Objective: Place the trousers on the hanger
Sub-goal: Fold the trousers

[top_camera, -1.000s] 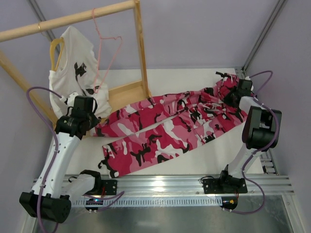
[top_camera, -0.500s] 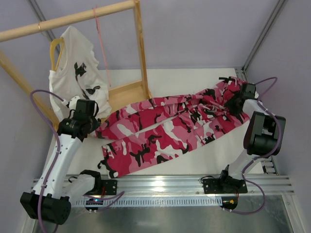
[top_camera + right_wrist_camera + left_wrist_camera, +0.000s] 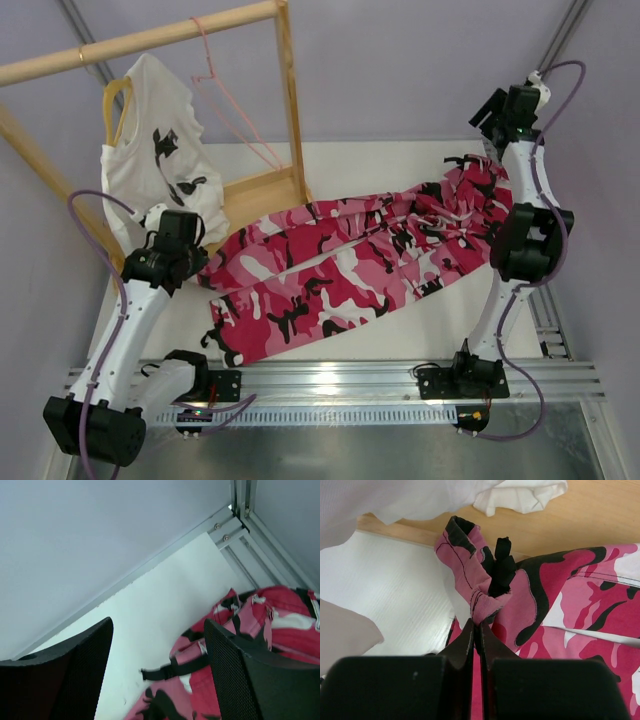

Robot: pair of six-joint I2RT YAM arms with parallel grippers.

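Your trousers (image 3: 350, 255) lie flat on the desk (image 3: 380, 160), running from the lower left to the upper right of the top view. Your left tool (image 3: 476, 630) is clenched on the hem of one leg at the left. Your right tool (image 3: 157, 650) is spread wide and holds nothing, up high above the waist end at the upper right. The hanger (image 3: 240, 106) hangs from the wooden rail (image 3: 130, 43) at the upper left. The cloth looks soft, light and floppy. I think it will sag and may slip off that thin wire, so pinch thick folds like the hem or waistband.
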